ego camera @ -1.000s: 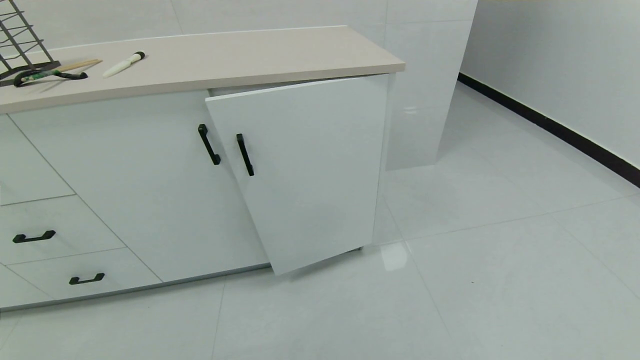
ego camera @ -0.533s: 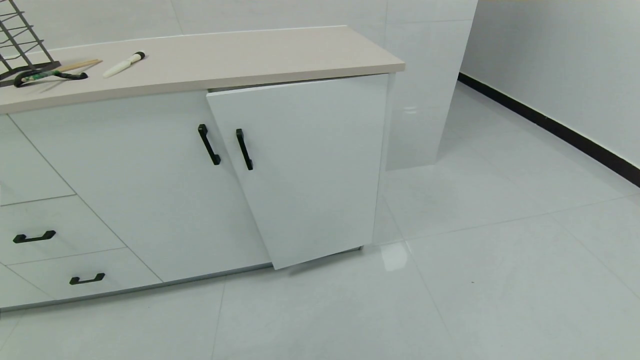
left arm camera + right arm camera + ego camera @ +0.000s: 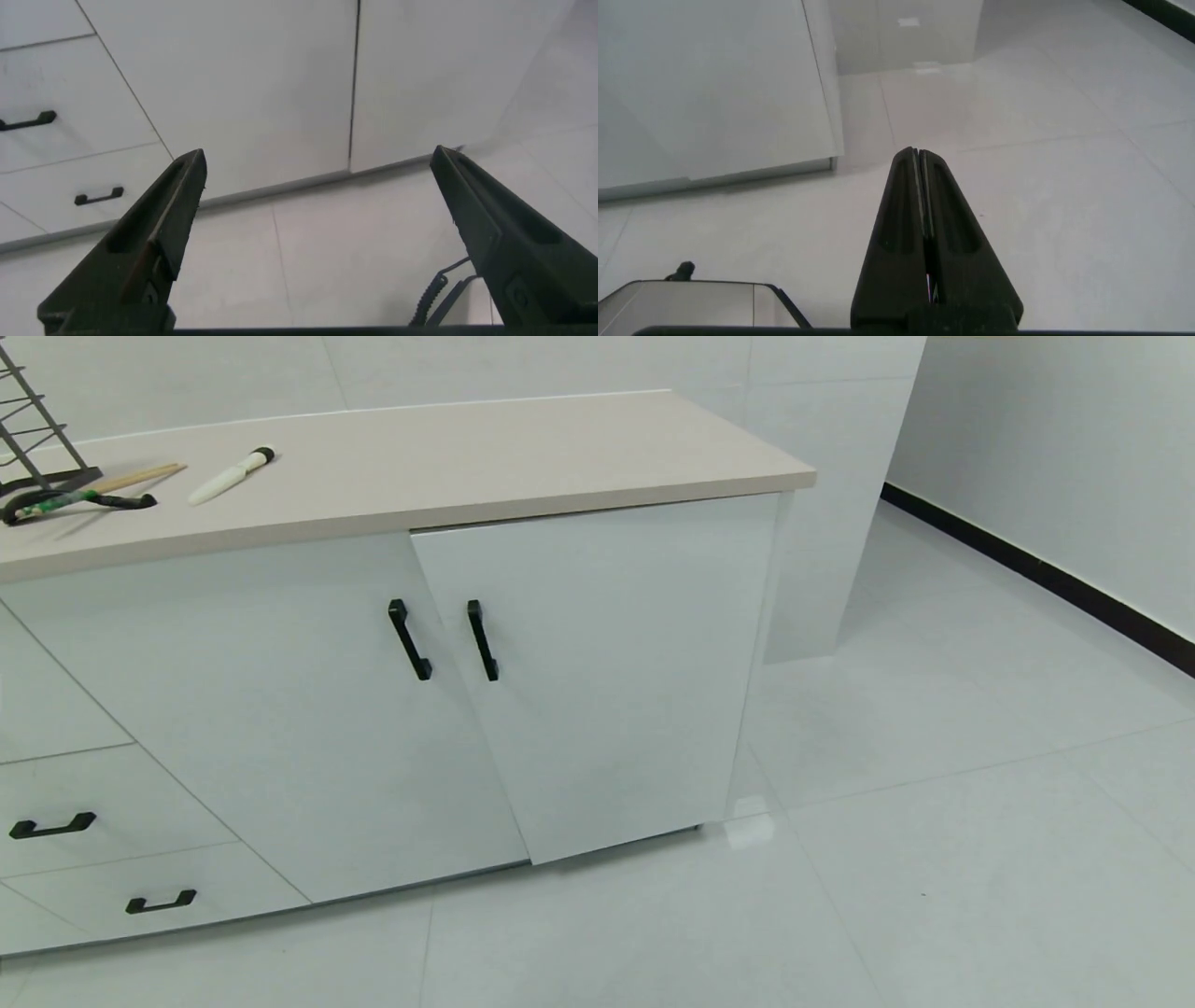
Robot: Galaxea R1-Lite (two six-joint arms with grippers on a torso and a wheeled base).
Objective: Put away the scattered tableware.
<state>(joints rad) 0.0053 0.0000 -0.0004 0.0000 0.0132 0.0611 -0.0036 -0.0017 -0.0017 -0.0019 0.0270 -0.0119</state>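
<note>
We see our left gripper (image 3: 316, 154) with two long fingers (image 3: 154, 247), matte black, flat-sided and tapering to narrow tips; a coiled black cable (image 3: 432, 297) hangs by one. Our right gripper (image 3: 917, 151) has the same black fingers (image 3: 896, 224), wedge-shaped, each with a shallow recessed panel.

Looks out past the left gripper (image 3: 316, 159), dark fingers (image 3: 149, 243) spread wide apart above the floor. Faces white cabinet doors (image 3: 262, 75) split by a thin vertical seam, beside two drawers (image 3: 84, 103), each with a small black handle (image 3: 98, 196). Takes in pale floor tiles (image 3: 336, 243) at the cabinet's foot, crossed by a grout line, and a coiled black cable (image 3: 432, 297) near one finger
</note>
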